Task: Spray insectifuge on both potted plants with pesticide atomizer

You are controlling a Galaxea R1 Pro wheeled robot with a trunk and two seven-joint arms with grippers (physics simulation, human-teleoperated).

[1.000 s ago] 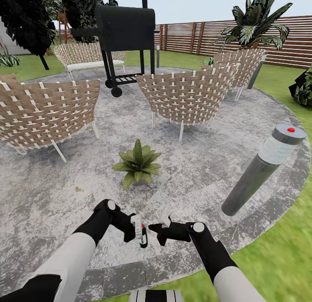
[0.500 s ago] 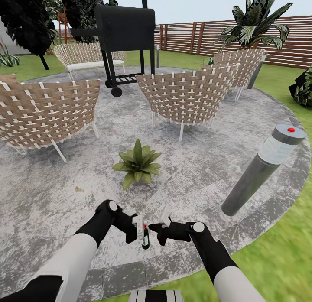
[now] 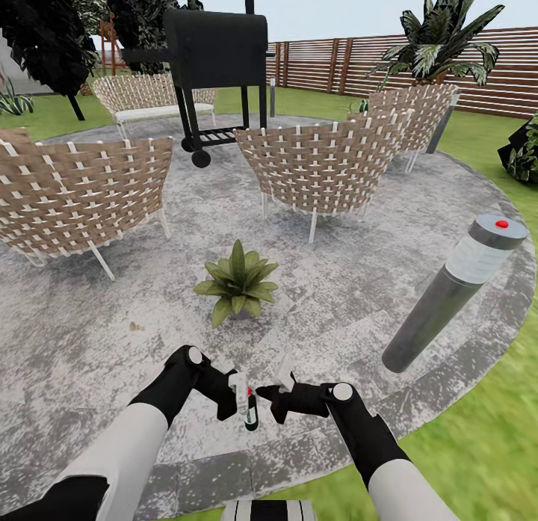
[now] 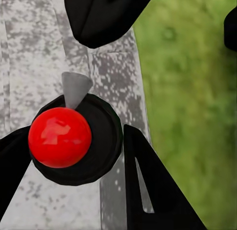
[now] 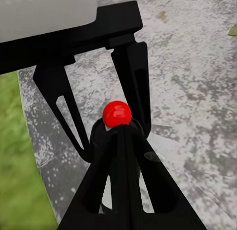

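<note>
Near the front edge of the round stone patio, just ahead of the trunk: left gripper clenched around the pesticide atomizer, dark bottle upright, white label facing outward, a spot of red near its top. From the left wrist view, black fingers flanking a round dark body topped with a glossy red ball, a small grey cone beside it, mottled paving and lawn beneath. Right gripper just beside the bottle, black fingers pointing at it, whitish parts of the two grippers rising above. Whether the right claw is clenched or released: cannot tell. From the right wrist view, the right gripper's dark fingers converging toward the red ball, the left gripper's slotted fingers standing behind it.

Ahead on the patio, well apart from the grippers: one potted plant, a low rosette of pointed green leaves, pot barely visible. Beyond it, woven wicker chairs on thin white legs to either side and a black barbecue smoker on wheels. To the right, a leaning grey bollard lamp with a ribbed pale head and a red dot on its cap, close to the patio rim. Green lawn ringing the stone, brown horizontal-slat fence behind, a tall palm standing before it.
</note>
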